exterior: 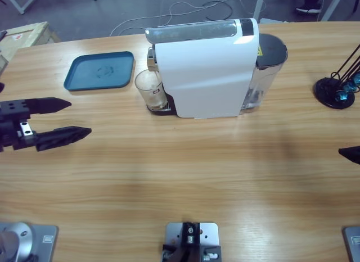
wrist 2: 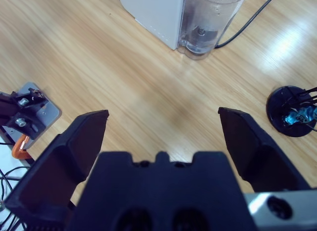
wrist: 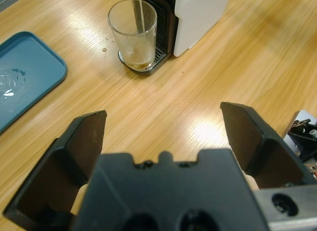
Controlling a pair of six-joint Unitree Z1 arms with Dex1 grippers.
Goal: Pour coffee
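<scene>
Coffee (wrist: 137, 56) streams into the glass (wrist: 132, 33) at upper centre, so left gripper (exterior: 63, 118), fingers wide, and right gripper (wrist 2: 163, 124), equally wide, should wait

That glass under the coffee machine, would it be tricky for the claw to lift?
Probably a little. The glass looks smooth and clear, so the left gripper, open now, might slip on it. It holds only a shallow layer of coffee, so it is likely light. Being tall and narrow, it may tip if nudged sideways.
</scene>
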